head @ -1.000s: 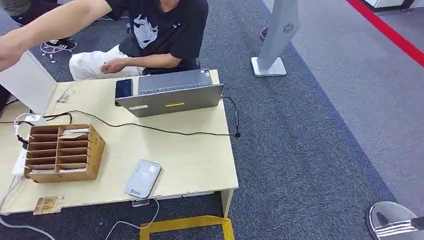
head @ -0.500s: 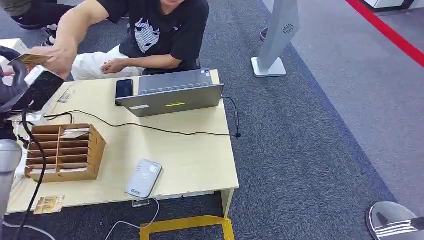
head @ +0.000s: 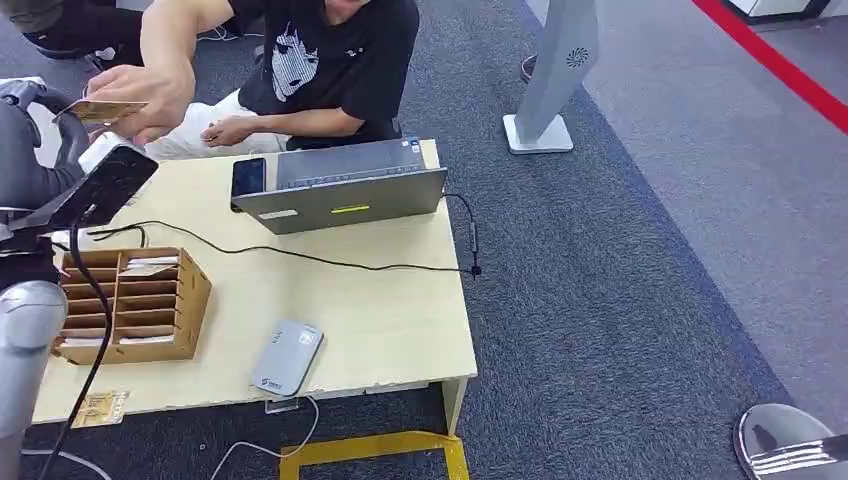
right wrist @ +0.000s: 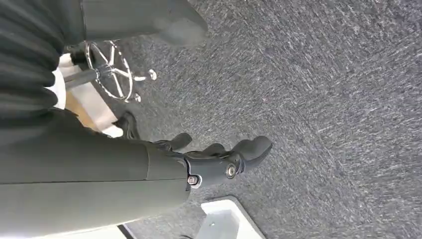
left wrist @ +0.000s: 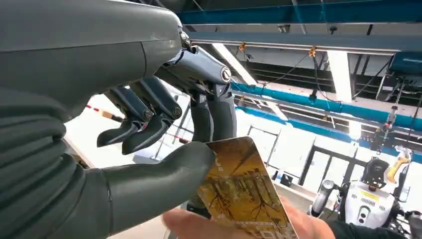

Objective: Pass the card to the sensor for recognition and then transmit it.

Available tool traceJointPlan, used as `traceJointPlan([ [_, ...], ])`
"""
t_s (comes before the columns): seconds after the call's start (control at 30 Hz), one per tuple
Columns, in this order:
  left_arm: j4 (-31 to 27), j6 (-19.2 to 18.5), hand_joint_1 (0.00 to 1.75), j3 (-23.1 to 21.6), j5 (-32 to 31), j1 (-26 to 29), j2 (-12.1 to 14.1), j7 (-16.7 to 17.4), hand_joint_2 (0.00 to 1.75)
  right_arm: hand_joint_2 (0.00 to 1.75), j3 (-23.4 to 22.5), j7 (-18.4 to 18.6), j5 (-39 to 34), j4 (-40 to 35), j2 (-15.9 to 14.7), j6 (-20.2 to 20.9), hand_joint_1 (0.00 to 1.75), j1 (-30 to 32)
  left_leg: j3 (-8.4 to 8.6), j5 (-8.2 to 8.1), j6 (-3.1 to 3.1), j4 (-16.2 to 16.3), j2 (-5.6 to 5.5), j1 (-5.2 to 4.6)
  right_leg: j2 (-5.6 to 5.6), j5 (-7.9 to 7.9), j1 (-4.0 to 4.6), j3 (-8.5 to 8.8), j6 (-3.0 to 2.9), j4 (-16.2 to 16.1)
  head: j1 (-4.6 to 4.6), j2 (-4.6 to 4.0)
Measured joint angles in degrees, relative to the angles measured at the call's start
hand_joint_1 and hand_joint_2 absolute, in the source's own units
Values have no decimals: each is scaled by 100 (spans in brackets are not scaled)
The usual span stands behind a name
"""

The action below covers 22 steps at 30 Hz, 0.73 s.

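While the handover is under way at the far left of the desk (head: pixel 400 330), largest first:

- Person (head: pixel 320 60) seated behind desk, arm stretched toward robot's left side, their hand (head: pixel 150 95) on the card.
- Laptop (head: pixel 340 190) at far edge, phone (head: pixel 247 177) beside it; wooden sorter (head: pixel 125 305) on the left, black cable (head: pixel 300 257) running across.
- Card reader (head: pixel 285 358) near front edge, well apart from the exchange, lower and right of it.
- Left hand (left wrist: pixel 164 149) raised high on the left. Thumb (left wrist: pixel 164 179) pressed on the near end of the gold card (left wrist: pixel 239 194), dark fingers (left wrist: pixel 214 114) behind it. Judged a pinch, with the person's fingers on the opposite end, so card shared between both.
- Card's long axis points away from the left hand toward the person.
- Right hand (right wrist: pixel 224 162) hanging low over carpet, fingers loosely curled, nothing in it.
- Second gold card (head: pixel 98 408) lying at the desk's front-left corner.

Next move turns on this: left hand is the only one at the card; reader sits down and right of it.
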Motion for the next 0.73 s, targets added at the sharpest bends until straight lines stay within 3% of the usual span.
traceJointPlan([
  [0.2, 0, 17, 175, -13, 50, 4, -26, -26, 175, 175, -46, -2, 37, 24, 0, -9, 0, -9, 0, 1, 1, 1, 0, -2, 0, 1, 0, 1, 0, 0, 0, 0],
  [0.23, 0, 22, 40, -13, 72, 6, -30, -42, 175, 175, -55, -2, 37, 26, 0, -9, 0, -10, 0, 1, 1, 1, 0, -2, 0, 1, 0, 1, 0, 0, 0, 0],
  [0.27, 0, 31, 0, -13, 87, 10, -35, -57, 175, 175, -63, -2, 42, 31, 0, -9, 0, -13, 0, 1, 1, 1, 0, -2, 0, 1, 0, 1, 0, 0, 2, 0],
  [0.73, -37, 133, 0, -13, 173, 68, -63, -125, 175, 175, -194, -11, 46, 81, 0, -7, 0, -104, 0, 2, 1, 1, -2, -1, -2, 0, 0, 2, 1, 0, 2, 0],
])
